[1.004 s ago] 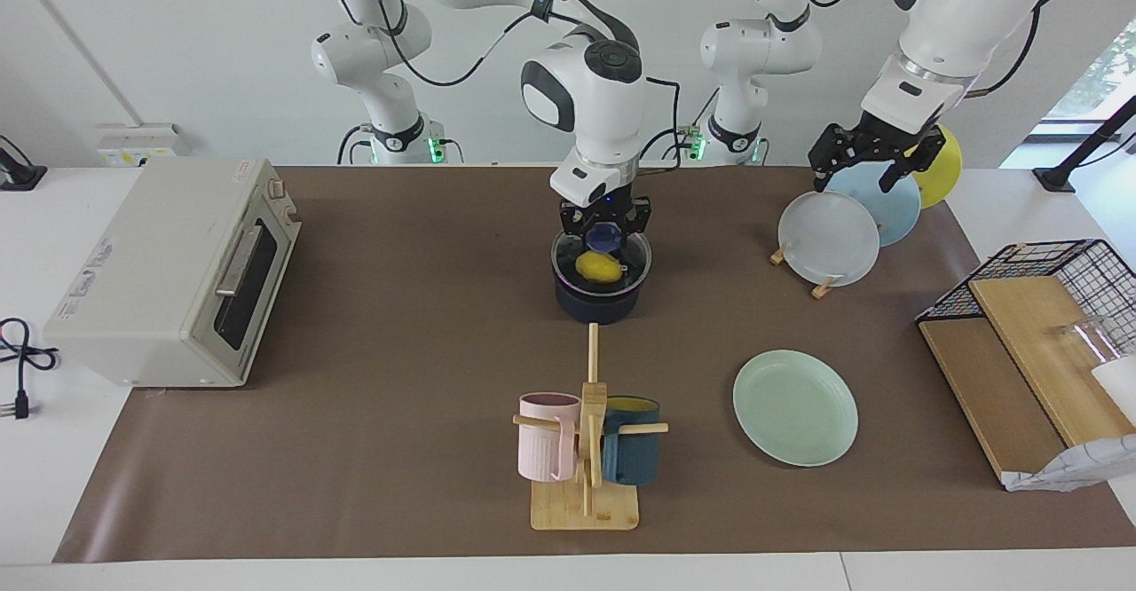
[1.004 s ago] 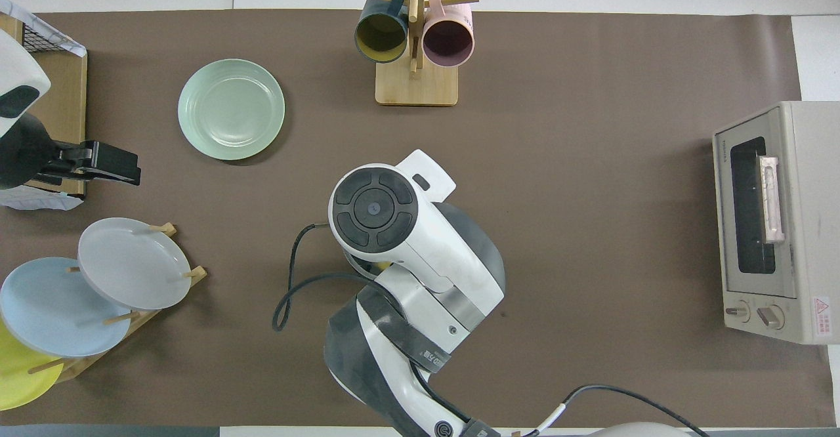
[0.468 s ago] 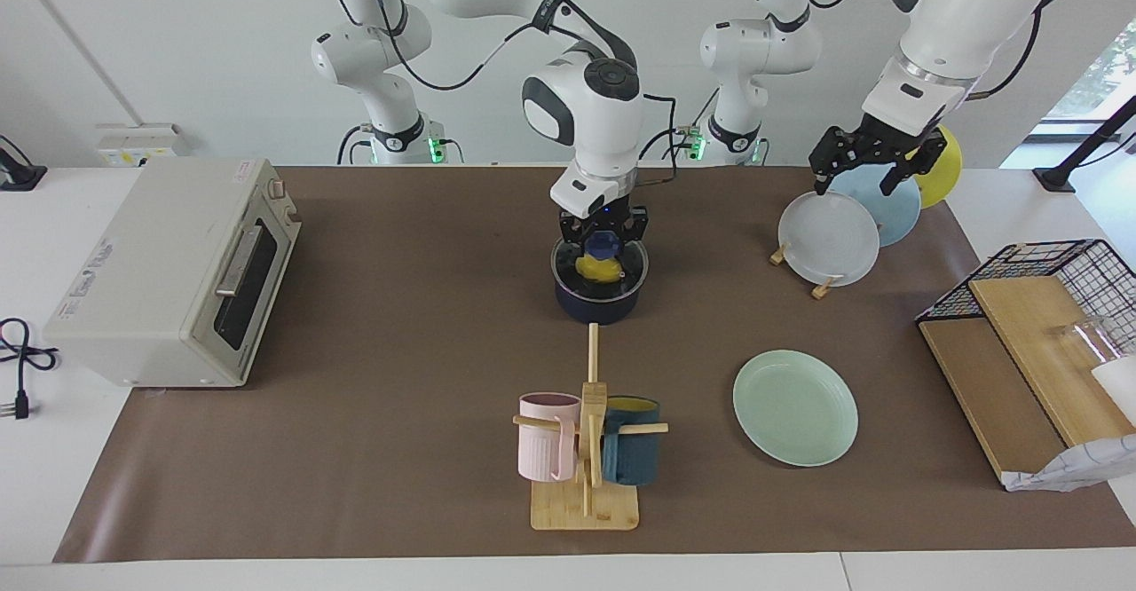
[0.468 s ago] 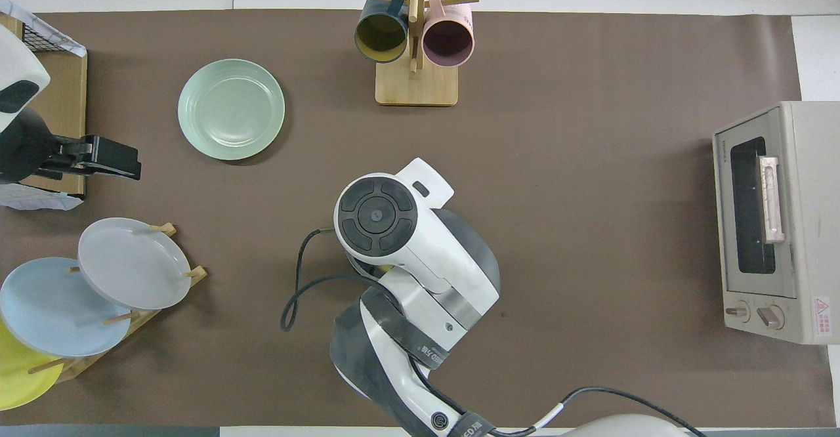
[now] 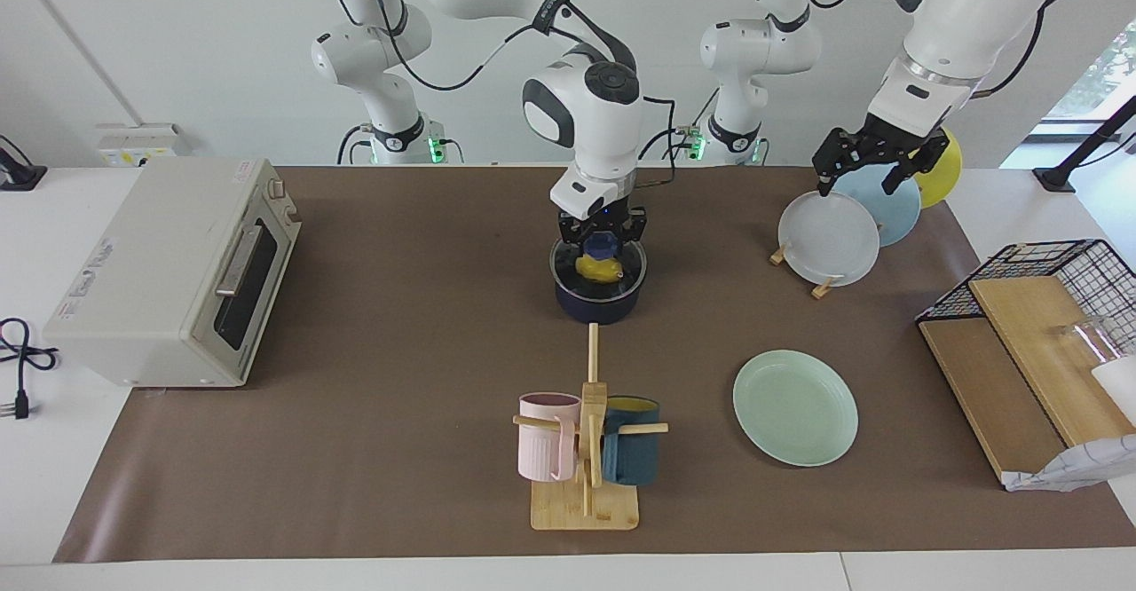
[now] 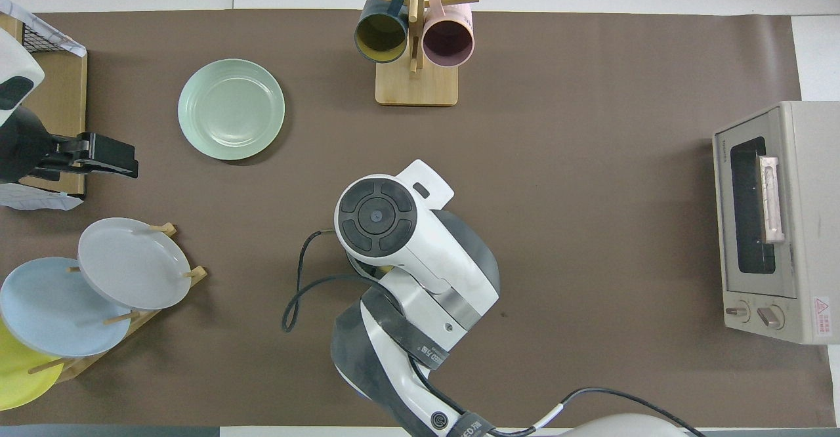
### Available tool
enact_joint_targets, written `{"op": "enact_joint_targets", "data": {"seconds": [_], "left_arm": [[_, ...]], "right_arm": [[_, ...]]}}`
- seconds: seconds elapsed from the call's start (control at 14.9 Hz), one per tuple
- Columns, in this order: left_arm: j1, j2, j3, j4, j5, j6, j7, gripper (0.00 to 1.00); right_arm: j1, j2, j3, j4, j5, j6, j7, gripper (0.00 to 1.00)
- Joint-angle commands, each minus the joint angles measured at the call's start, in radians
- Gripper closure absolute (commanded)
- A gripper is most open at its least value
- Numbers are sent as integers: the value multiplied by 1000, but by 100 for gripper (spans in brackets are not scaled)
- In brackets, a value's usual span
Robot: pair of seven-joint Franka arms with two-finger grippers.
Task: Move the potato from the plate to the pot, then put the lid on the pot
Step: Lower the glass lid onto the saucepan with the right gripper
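Right gripper (image 5: pixel 603 238), fingers clenched on the lid (image 5: pixel 599 264) knob, has lowered it onto the pot (image 5: pixel 598 300), frame centre; potato (image 5: pixel 598 268) inside. Left gripper (image 5: pixel 868 162) waits, fingers released, upper right. Release remains.

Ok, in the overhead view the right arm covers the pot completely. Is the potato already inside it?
Observer: Yes. In the facing view the potato lies in the pot, seen through the glass lid.
Operator: And who holds the lid?
Observer: The right gripper is shut on its knob. The lid is down at the pot's rim, but I cannot tell whether it rests there fully.
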Motion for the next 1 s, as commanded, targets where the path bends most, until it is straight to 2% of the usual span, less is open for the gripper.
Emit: {"op": "enact_joint_targets", "data": {"seconds": [0.0, 0.47, 0.94], "left_arm": [[6, 4, 5, 16, 1, -5, -10, 0], [15, -2, 0, 11, 1, -2, -10, 0], [19, -1, 25, 11, 1, 4, 49, 0]], "right_arm": [[2, -23, 3, -34, -13, 28, -6, 100], [20, -27, 3, -42, -13, 30, -2, 100], [19, -34, 3, -72, -13, 80, -6, 100]]}}
